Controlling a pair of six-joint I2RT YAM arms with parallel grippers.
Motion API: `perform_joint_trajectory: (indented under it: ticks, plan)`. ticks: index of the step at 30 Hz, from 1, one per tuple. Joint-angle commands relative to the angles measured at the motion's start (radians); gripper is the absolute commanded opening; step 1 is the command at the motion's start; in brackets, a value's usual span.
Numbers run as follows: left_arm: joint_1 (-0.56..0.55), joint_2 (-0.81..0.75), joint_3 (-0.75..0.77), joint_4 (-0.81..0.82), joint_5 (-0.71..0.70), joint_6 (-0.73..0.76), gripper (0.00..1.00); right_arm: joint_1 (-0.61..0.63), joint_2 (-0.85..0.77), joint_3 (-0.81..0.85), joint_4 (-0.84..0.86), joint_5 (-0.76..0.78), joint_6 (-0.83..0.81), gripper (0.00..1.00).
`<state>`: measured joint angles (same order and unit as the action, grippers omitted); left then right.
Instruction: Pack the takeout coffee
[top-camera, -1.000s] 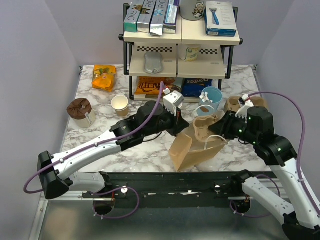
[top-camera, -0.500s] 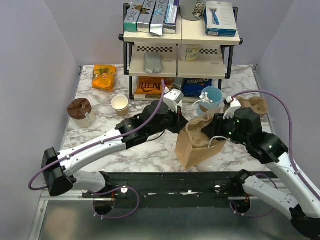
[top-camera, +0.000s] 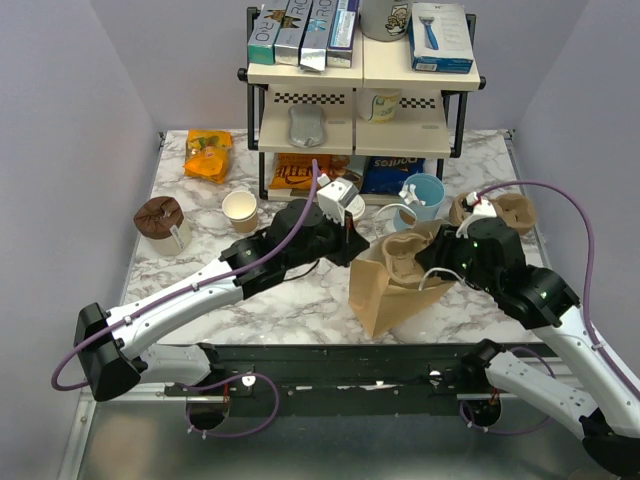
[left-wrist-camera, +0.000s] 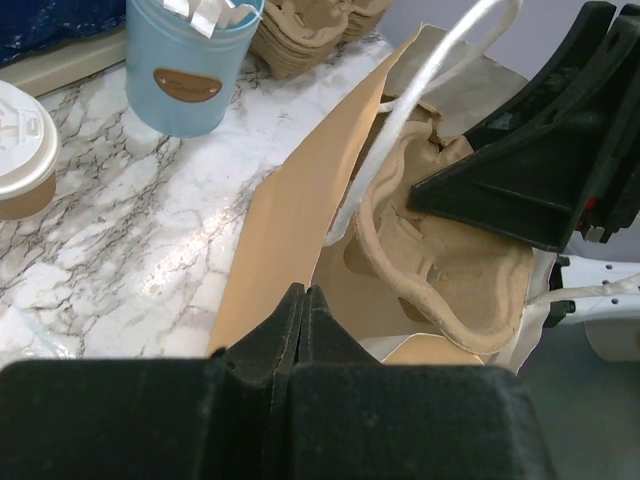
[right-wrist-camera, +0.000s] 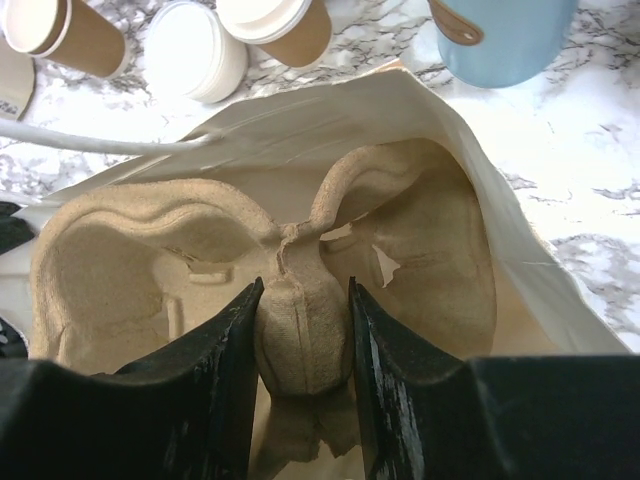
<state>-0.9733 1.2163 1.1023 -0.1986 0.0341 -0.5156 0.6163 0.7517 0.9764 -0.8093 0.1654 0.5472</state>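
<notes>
My left tool (left-wrist-camera: 300, 310) is clenched on the near rim of the brown paper bag (top-camera: 385, 305). Its two fingers are pressed together, with the paper edge between them. The bag is on the marble counter (left-wrist-camera: 150, 220), between my two arms, and its mouth is open.

My right tool (right-wrist-camera: 302, 300) is grasping a moulded pulp cup carrier (right-wrist-camera: 130, 250) by its middle post, with one finger on each side of the post. The carrier is tilted and sits partly inside the mouth of the bag. In the top view its upper part is above the rim. One white cord handle (left-wrist-camera: 430, 70) of the bag curves over the carrier.

The takeout coffee (left-wrist-camera: 20, 150) stands upright on the counter, outside the bag, with its white lid on. In the left wrist view it is near the light-blue cup (left-wrist-camera: 190, 70), on that cup's left side, and it does not touch it. Neither of my tools touches the coffee. In the top view I cannot make it out clearly beside my left arm.

A stack of carriers (left-wrist-camera: 310, 35) lies on the counter just to the right of the light-blue cup, near the back edge of the bag.
</notes>
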Motion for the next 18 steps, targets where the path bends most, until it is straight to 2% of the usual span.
perform_joint_trajectory:
  ticks: [1, 8, 13, 15, 16, 18]
  plan:
    - [0.021, -0.023, -0.033, 0.053, 0.128, 0.054, 0.0, 0.005, 0.008, 0.027, -0.099, 0.091, 0.028, 0.45]
    - [0.033, -0.055, -0.056, 0.114, 0.275, 0.138, 0.0, 0.005, 0.005, 0.05, -0.145, 0.149, 0.069, 0.45]
    - [0.041, -0.037, -0.048, 0.108, 0.286, 0.14, 0.0, 0.005, 0.006, 0.056, -0.156, 0.141, 0.076, 0.46]
    - [0.045, -0.026, -0.041, 0.105, 0.29, 0.128, 0.0, 0.005, 0.0, 0.045, -0.125, 0.093, 0.042, 0.45]
    - [0.047, -0.02, -0.038, 0.103, 0.29, 0.118, 0.0, 0.005, -0.005, 0.03, -0.099, 0.059, -0.034, 0.45]
    - [0.048, -0.003, -0.018, 0.1, 0.288, 0.097, 0.0, 0.005, 0.003, 0.005, -0.039, -0.031, -0.102, 0.49]
